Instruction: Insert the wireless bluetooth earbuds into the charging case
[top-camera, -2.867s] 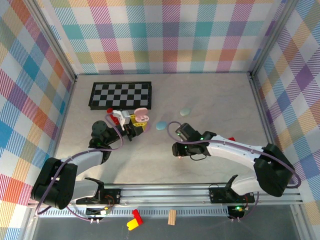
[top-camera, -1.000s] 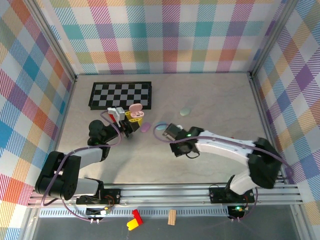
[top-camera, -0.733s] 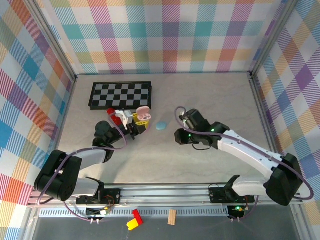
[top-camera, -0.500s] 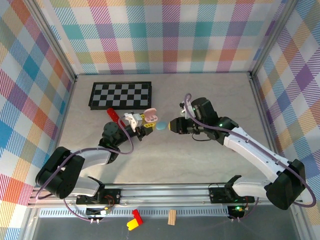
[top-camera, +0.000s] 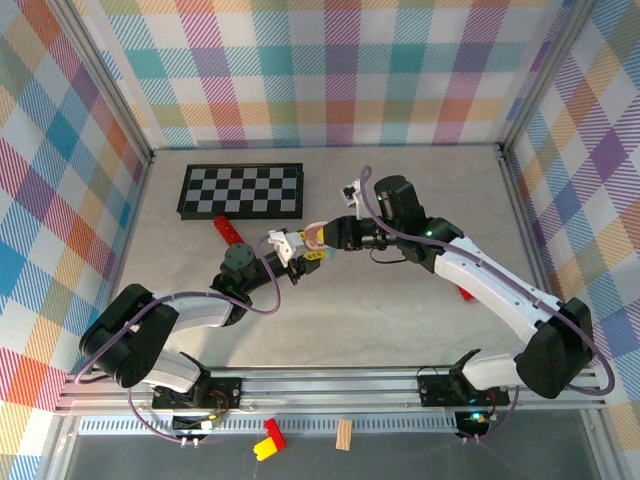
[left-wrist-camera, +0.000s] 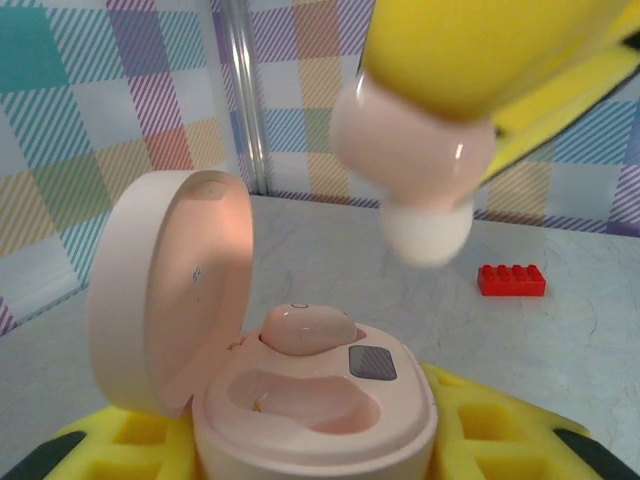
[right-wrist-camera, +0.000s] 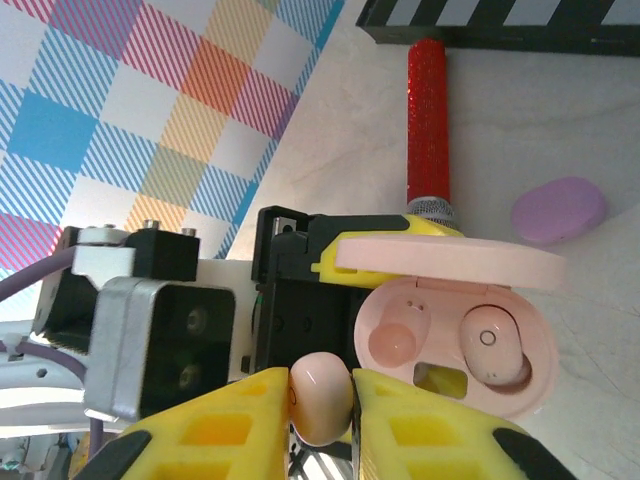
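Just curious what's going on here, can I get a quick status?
Left gripper shut on open pink case. Right gripper shut on pink earbud, hovering near it. Second earbud seated, other socket empty. Nothing between.

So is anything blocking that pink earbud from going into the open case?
Nothing visible. The pink earbud hangs above the case, whose lid is swung back; one socket is empty, the other holds a second earbud.

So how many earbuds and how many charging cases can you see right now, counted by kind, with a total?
Earbuds: 2, a seated earbud and a held earbud
Cases: 1, an open pink case
Total: 3
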